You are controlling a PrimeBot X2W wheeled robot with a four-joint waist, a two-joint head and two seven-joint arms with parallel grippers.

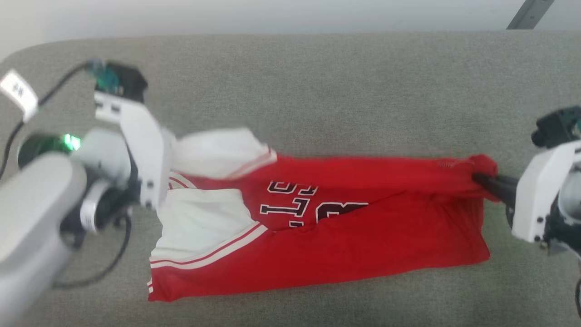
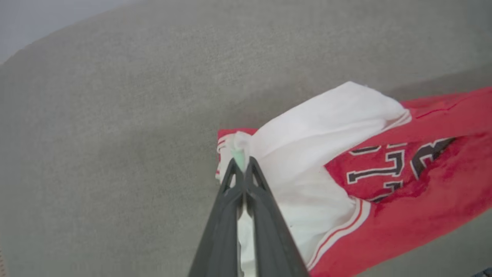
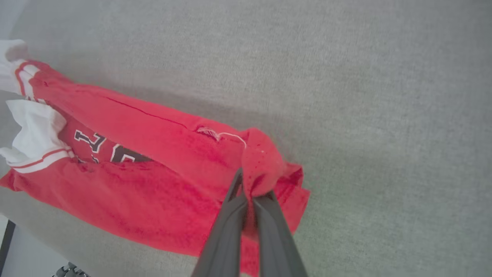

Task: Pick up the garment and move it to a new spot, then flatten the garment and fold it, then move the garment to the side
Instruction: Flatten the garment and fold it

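Gripping, left pincer (image 2: 241, 164): clenched on a bunch of white cloth at the sleeve end of the garment (image 1: 345, 245); the cloth looks pale green right at the tips from the light.
Gripping, right pincer (image 3: 250, 192): clenched on a wad of red cloth at the hem end; a loose white thread (image 3: 230, 135) lies just beside the wad.
Garment position: strung left to right across the middle of the table (image 1: 317, 91) between the two pincers. The far edge is pulled into a straight line, and the near half lies slack on the cloth surface.
Garment lie: doubled lengthwise, with two white sleeves (image 1: 204, 218) at the left and red body to the right. The black lettering (image 1: 299, 202) is half swallowed by a fold.
Table: grey, felt-like covering, with a rounded corner at far left.
In the way: the left arm's white wrist housing (image 1: 145, 150) overlaps the collar end in the head view, hiding the grip there. The right arm's white housing (image 1: 540, 195) sits just off the hem.
Around, left: a black cable (image 1: 113, 259) loops on the table under the left arm. A white tag (image 1: 19, 93) hangs on a second cable, and a green light (image 1: 71, 141) glows on the arm.
Around, right: a dark bar (image 1: 529, 13) slants beyond the table's far edge.
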